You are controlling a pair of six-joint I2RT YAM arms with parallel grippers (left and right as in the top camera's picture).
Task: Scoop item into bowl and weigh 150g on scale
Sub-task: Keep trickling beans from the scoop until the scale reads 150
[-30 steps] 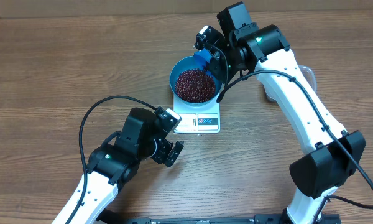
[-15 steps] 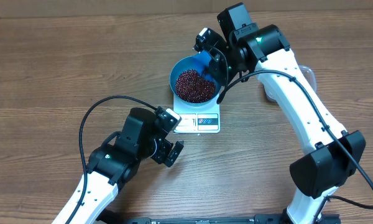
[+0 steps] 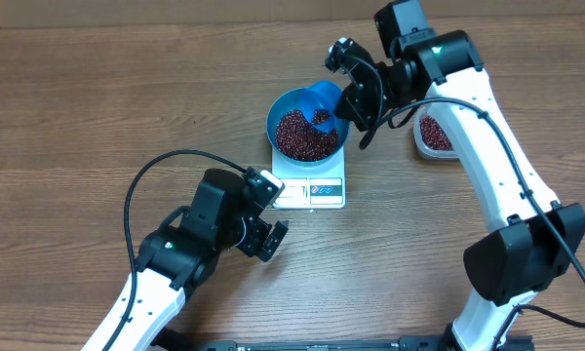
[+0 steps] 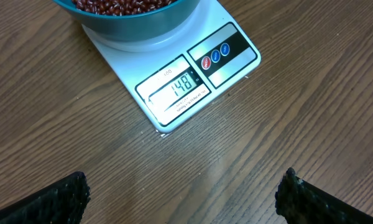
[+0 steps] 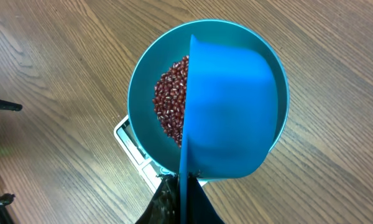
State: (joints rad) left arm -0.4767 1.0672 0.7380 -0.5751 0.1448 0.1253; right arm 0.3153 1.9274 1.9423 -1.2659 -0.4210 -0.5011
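The bright-blue bowl [image 3: 285, 105] stands on the white scale [image 3: 312, 192], holding a maroon heap of beans [image 3: 297, 136]. My right gripper [image 3: 356, 97] is shut on the handle of a small blue scoop [image 3: 324, 97], which hangs tilted over the bowl's back right rim. From the right wrist, the scoop [image 5: 233, 118] covers the right half of the bowl [image 5: 140, 87]; beans [image 5: 171, 112] show to its left. My left gripper [image 3: 270, 234] is open and empty over bare wood in front of the scale. In its view the scale [image 4: 174, 93] display reads 148.
A clear plastic tub [image 3: 437, 135] with more beans sits right of the scale, partly under my right arm. A black cable [image 3: 146, 180] loops over the table beside my left arm. A corner of the scale [image 5: 133, 146] peeks out below the bowl.
My right gripper has turned with the scoop over the bowl, and my right arm has shifted to the right, uncovering the tub. The left arm has not moved.
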